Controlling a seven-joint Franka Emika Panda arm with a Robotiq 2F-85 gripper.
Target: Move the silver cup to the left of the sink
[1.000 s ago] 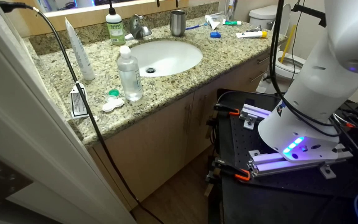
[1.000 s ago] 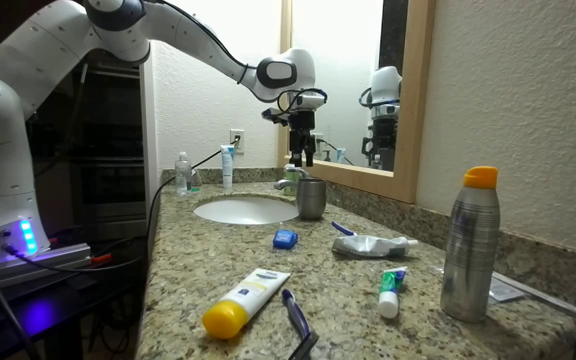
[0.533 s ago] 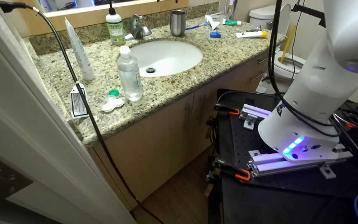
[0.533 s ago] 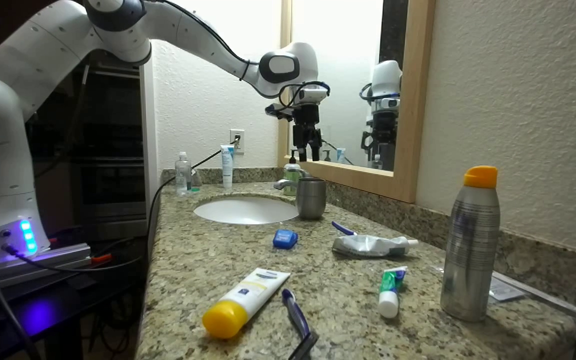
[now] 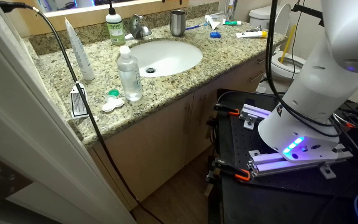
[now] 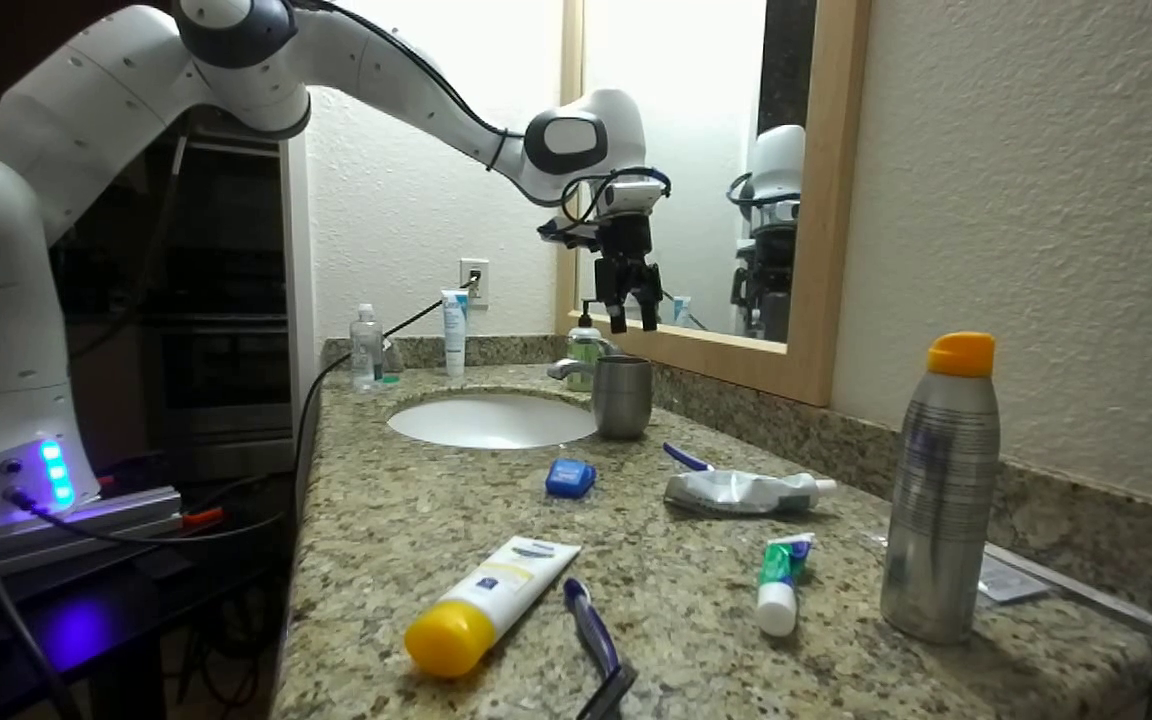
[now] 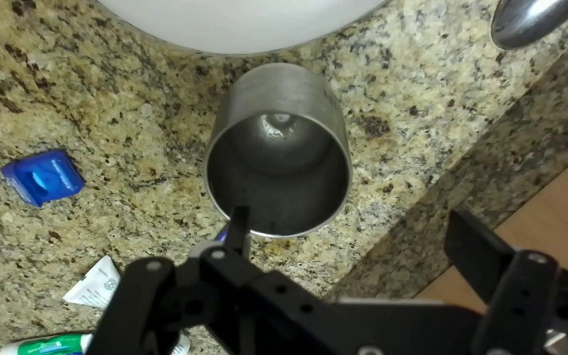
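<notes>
Currently gripper [image 6: 634, 326] spread above silver cup [image 6: 622, 400]; cup upright on ctr [image 6: 416, 540], nr sink [image 6: 481, 424].

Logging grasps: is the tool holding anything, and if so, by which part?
Nothing: the tool hangs open above the cup, not touching it; the cup stands upright on the counter.

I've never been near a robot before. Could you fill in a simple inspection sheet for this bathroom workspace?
Surface: speckled granite countertop with a sink set into it.
Job's things: silver cup, upright beside the sink.
Clutter: blue floss container, yellow-capped tube, spray can, soap bottle.
Claw: open, nothing held, higher than the cup.
Cables: black cord from the wall outlet down past the countertop's front edge; black cables along the arm.
Surroundings: wood-framed mirror, toilet.
</notes>
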